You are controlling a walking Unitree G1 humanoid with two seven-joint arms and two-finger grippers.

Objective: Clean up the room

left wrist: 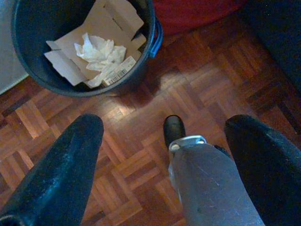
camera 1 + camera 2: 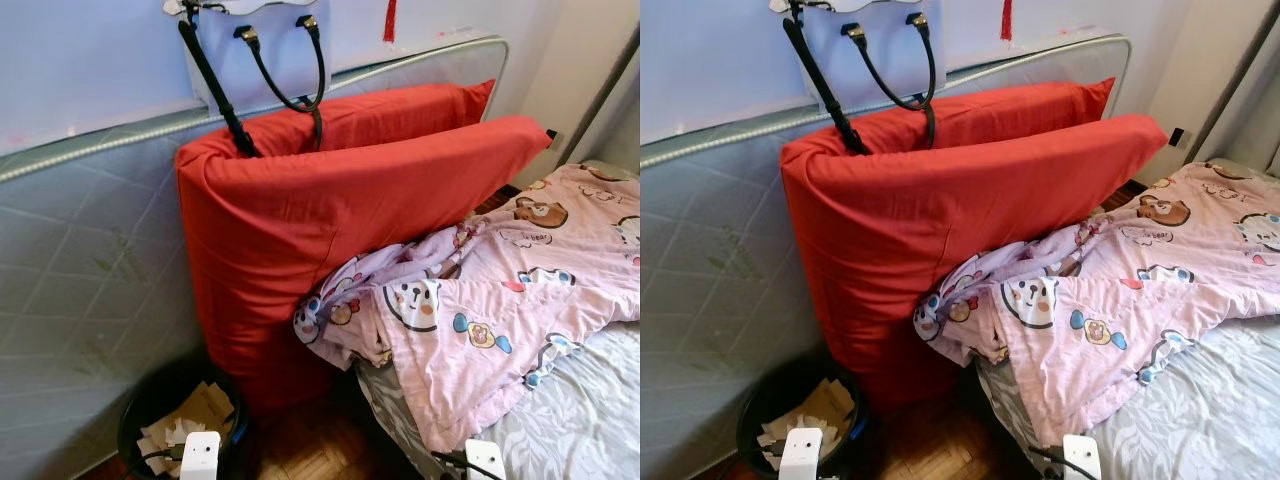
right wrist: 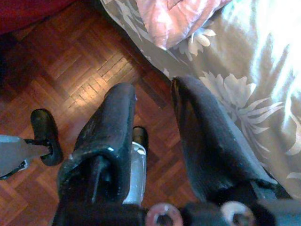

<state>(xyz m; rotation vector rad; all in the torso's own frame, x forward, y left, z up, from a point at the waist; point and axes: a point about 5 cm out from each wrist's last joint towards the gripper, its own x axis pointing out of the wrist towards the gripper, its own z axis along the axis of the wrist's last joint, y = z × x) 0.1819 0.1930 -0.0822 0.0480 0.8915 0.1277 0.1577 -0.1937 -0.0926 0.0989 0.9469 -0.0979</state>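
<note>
Two head views: a red mattress (image 2: 330, 230) leans folded against a grey quilted mattress (image 2: 80, 270) along the wall; a white handbag (image 2: 255, 50) hangs above, its black straps draped on the red one.
Bed: a pink blanket (image 2: 500, 300) with cartoon bears lies crumpled on the grey floral sheet (image 2: 590, 420), one bunched corner spilling over the bed's edge beside the red mattress.
Bin: a black bin (image 2: 150, 410) stands on the parquet at the foot of the red mattress, holding cardboard and paper.
Left wrist view: the left gripper (image 1: 164, 165) hangs over the parquet (image 1: 141, 117) near the bin (image 1: 141, 70), fingers wide apart, empty, touching nothing; crumpled tissue (image 1: 99, 52) and card scraps lie inside the bin.
Right wrist view: the right gripper (image 3: 155, 136) hangs beside the bed's edge, fingers a little apart, empty, touching nothing; the blanket's corner (image 3: 174, 19) and the sheet (image 3: 244, 84) lie beyond its tips.
Step in hand, as I judge: the untidy blanket looks the likeliest thing to deal with, and no grasp has begun.
Doing it well: raise the right gripper to the hanging corner, pinch a thick fold rather than a single layer, and pull up and along the bed, clear of the red mattress so that it is not toppled.
</note>
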